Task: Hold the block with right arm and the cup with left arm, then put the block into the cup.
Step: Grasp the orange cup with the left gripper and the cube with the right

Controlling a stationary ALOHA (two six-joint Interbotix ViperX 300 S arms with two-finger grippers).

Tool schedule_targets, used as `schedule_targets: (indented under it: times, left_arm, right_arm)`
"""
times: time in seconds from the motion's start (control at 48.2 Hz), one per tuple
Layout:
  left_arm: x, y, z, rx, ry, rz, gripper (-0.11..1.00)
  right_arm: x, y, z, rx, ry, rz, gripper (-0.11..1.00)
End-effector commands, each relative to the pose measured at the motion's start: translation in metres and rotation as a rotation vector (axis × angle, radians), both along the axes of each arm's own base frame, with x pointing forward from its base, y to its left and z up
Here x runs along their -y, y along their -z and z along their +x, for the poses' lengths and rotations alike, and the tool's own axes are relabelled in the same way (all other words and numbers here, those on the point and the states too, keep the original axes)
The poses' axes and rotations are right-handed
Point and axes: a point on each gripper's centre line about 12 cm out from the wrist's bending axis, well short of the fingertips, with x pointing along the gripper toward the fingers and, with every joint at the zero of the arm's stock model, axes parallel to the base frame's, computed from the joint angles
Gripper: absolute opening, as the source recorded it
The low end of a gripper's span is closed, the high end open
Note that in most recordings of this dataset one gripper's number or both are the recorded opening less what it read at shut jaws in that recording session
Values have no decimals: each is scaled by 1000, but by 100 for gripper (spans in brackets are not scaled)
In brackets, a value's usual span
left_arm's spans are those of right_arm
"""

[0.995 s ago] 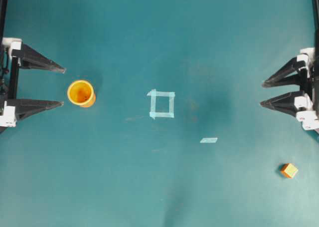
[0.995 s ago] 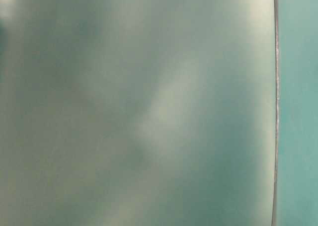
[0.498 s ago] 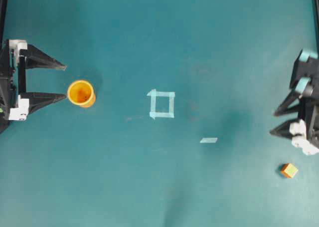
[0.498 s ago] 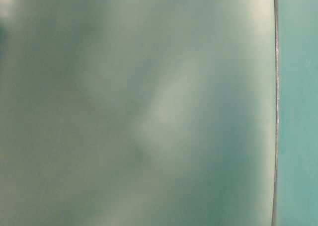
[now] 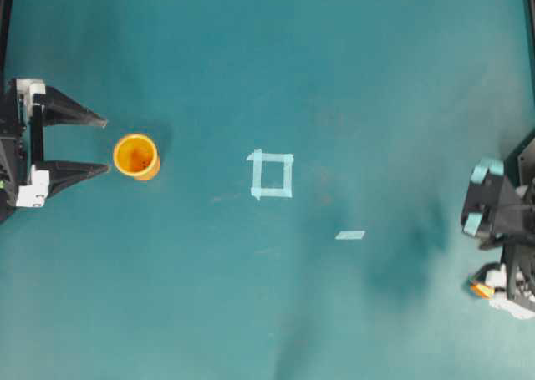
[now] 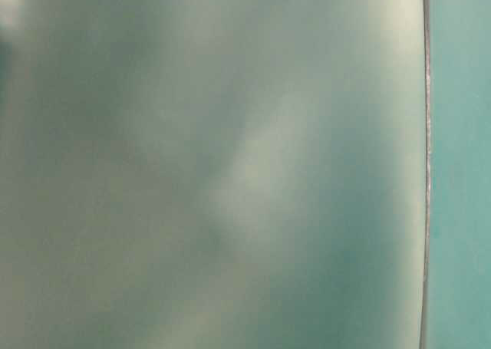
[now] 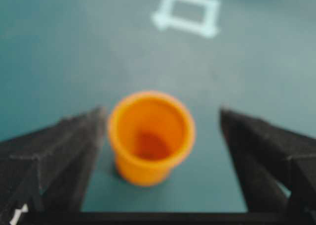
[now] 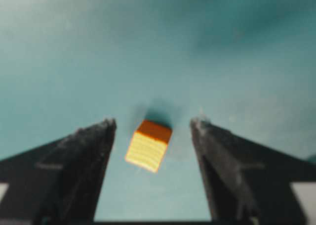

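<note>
**Both grippers lined up on their targets, nothing gripped yet**

The right arm's black, pointed gripper (image 8: 153,123) with white parts and pale teal tape patches has its jaws spread wide. In the right wrist view the tiny orange cube with its paler yellowish face, the block (image 8: 148,145), lies on the teal table cloth (image 5: 334,79) in the gap between the two fingers, clear of both. From overhead this gripper (image 5: 495,250) sits at the right edge of the scene, near side, pointing down over the block, of which only an orange sliver (image 5: 479,290) shows beside the white part.

The left arm's black gripper (image 5: 105,146), without teal tape, is likewise spread. The small round yellow-orange plastic cup (image 5: 136,156) stands upright just beyond its fingertips at the left of the scene; in the left wrist view the cup (image 7: 151,136) sits centred between the fingers, near the left one, though contact cannot be told through the blur.

A pale tape square (image 5: 272,174) marks the middle of the cloth, with a loose tape strip (image 5: 350,235) to its right and nearer. The table-level view is only blur.

By my reading, the task is at its opening: both approaches are nearly done, while both grasps, the carry and the drop of the block into the cup all remain.
</note>
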Motion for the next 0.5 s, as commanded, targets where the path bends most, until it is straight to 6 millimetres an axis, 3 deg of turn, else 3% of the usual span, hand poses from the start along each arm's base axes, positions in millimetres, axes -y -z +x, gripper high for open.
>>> schedule_targets:
  times: [0.0,0.477]
  left_arm:
    - [-1,0,4,-6,-1,-1,86]
    - [-1,20,9,-89,-5,-18,86]
  right_arm:
    - [-9,-7,3,-4,0,12,63]
    - [-36,15,4,-144,80,-28,63]
